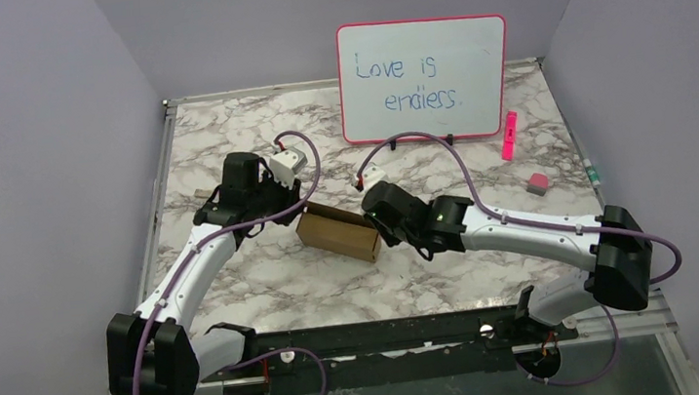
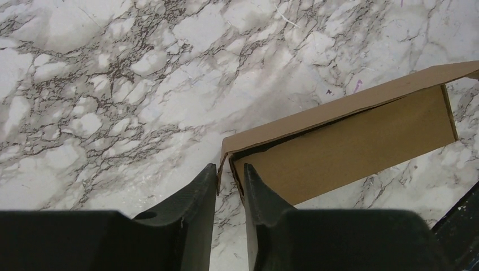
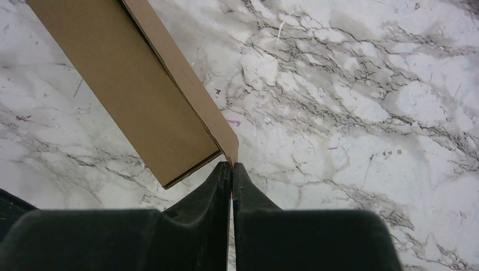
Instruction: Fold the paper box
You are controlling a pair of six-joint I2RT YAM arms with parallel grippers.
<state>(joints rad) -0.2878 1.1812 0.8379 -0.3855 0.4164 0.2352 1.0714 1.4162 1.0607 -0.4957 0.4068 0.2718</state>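
Note:
The paper box [image 1: 338,235] is a small brown cardboard box lying mid-table between the two arms. My left gripper [image 1: 290,213] is at its left end. In the left wrist view the left gripper [image 2: 229,169] stands narrowly open, with the box's [image 2: 350,141] loose end flap and end edge between the fingertips, a gap still between them. My right gripper [image 1: 380,224] is at the box's right end. In the right wrist view the right gripper [image 3: 232,165] is shut on the pointed corner of the box's [image 3: 130,84] side flap.
A whiteboard [image 1: 424,78] with writing leans at the back. A pink marker [image 1: 510,135] and a small pink-grey block [image 1: 537,183] lie at the right. A tiny brown scrap [image 1: 198,196] lies left of the left arm. Purple walls enclose the marble table [image 1: 266,275].

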